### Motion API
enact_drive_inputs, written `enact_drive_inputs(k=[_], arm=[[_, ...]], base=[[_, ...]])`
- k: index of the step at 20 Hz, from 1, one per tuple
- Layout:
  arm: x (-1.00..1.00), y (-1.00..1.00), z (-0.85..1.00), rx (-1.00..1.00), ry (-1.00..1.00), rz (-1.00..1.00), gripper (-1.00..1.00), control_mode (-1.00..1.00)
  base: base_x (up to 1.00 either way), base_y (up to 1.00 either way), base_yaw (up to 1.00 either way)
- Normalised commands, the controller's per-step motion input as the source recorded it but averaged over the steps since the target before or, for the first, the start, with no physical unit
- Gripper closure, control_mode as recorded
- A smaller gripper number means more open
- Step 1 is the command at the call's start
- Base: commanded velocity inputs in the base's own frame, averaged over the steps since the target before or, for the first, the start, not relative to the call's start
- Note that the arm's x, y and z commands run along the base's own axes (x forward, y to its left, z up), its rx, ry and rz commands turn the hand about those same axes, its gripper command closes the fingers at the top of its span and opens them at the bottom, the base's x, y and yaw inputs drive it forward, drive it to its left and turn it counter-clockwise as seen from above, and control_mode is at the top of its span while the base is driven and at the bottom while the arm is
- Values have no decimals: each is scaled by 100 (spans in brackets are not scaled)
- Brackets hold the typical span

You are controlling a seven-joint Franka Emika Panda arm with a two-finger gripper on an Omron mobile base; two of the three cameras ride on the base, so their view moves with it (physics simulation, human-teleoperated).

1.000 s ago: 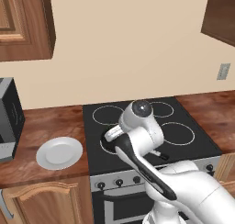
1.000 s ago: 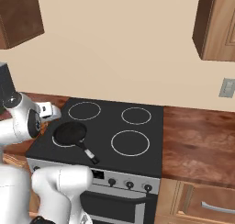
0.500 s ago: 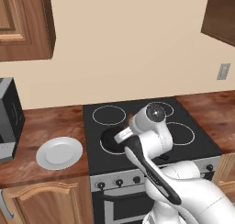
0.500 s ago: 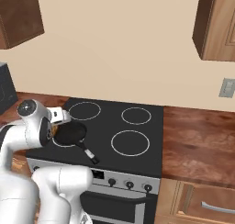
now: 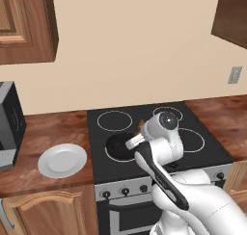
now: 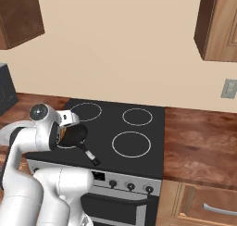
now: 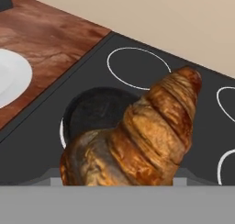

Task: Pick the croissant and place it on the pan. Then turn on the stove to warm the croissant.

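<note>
My gripper (image 5: 139, 131) is shut on the croissant (image 7: 137, 136), a golden-brown ridged pastry that looms close in the hand view and hides the finger tips. It hangs just above the pan (image 7: 98, 110), a small round black pan on the front left burner of the stove (image 7: 92, 71). In the left base view a brown bit of the croissant (image 5: 143, 124) peeks out beside the wrist, over the pan (image 5: 118, 145). The right base view shows the croissant (image 6: 60, 133) at the pan's (image 6: 76, 134) left rim, with the handle pointing toward the front.
A round white plate (image 5: 62, 160) lies on the wooden counter left of the stove (image 5: 202, 152), and a dark microwave (image 5: 7, 128) stands beyond it. A row of dark knobs (image 5: 124, 192) lines the silver front panel. Wall cabinets hang above on both sides.
The arm has shifted slightly right over the pan, carrying the croissant with it. The pan and plate have stayed put.
</note>
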Motion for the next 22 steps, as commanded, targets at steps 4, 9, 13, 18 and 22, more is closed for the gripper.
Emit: enact_drive_inputs(k=[4, 9, 13, 18, 22], arm=[[39, 1, 0, 0, 1, 0, 100, -100], [30, 0, 0, 0, 3, 0, 100, -100], [16, 0, -12, 0, 9, 0, 100, -100], [29, 0, -22, 0, 19, 0, 100, -100], [13, 7, -8, 0, 10, 0, 100, -100]], base=[[0, 0, 0], [0, 0, 0], [0, 0, 0], [0, 0, 0], [0, 0, 0]])
